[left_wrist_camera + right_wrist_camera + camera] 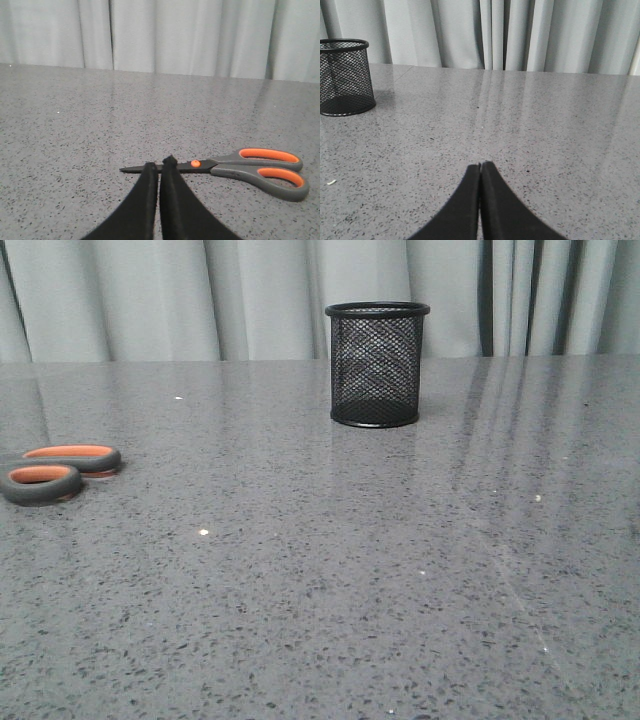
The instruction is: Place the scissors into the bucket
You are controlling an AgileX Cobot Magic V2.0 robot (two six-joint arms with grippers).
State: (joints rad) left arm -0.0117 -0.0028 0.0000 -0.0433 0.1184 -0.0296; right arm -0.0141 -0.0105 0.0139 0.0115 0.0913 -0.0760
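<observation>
We log the scissors [58,472] lying flat at the counter's left edge, only the grey, orange-lined loops in the front view, blades running off past that edge. From the left wrist the whole tool shows [227,167]: long axis crosswise to the fingers, tip just ahead of them, handles out to the side. Left gripper [159,166] has its jaws pressed together, nothing held, just short of the blades. The bucket [377,364] stands upright toward the counter's back edge, slightly right of centre, well apart from the scissors. Right gripper [480,165] also has jaws together, over bare counter [560,130], bucket off to one side. We judge the left arm much nearer; it must open first.
</observation>
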